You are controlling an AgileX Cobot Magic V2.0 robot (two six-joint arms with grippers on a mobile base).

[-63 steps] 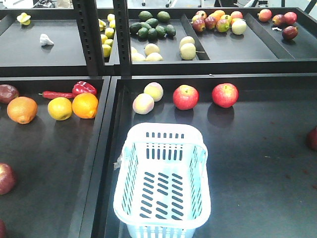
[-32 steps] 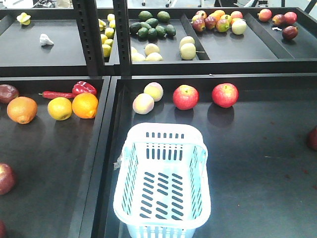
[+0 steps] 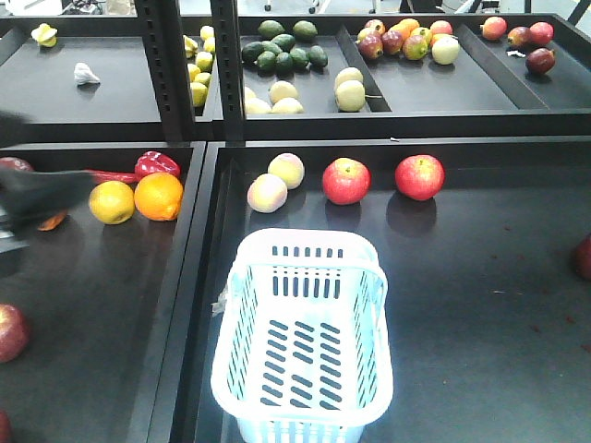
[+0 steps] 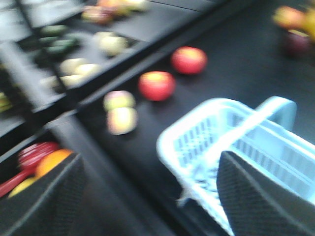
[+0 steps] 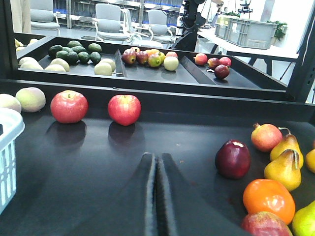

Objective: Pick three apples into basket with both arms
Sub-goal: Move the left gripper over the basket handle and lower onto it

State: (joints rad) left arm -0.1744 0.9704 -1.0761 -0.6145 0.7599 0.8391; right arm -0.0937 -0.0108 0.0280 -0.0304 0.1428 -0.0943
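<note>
Left gripper (image 4: 150, 164) has its jaws spread wide with nothing between them; the wrist view is blurred. In the front view it is only a dark smear over the far left of the left tray (image 3: 102, 305), part-hiding an orange-coloured fruit. Edge apple (image 3: 9, 332), red, lies on the same tray, cut by the frame's left border. Right of the smear sit a yellow fruit (image 3: 112, 202) and an orange (image 3: 159, 196), touching, with a red pepper (image 3: 157, 163) behind them. Basket (image 3: 309, 242) stands upright on the right tray (image 3: 480, 305), near its front left. Behind the basket are two pale fruits (image 3: 267, 193), then left apple (image 3: 346, 180) and right apple (image 3: 419, 176), side by side, apart from each other and clear of the basket. Right gripper (image 5: 157, 167) has its fingers pressed together, holding nothing, low over the right tray and pointing to the right of those two apples. A dark red fruit (image 5: 233, 158) lies just to its right.
</note>
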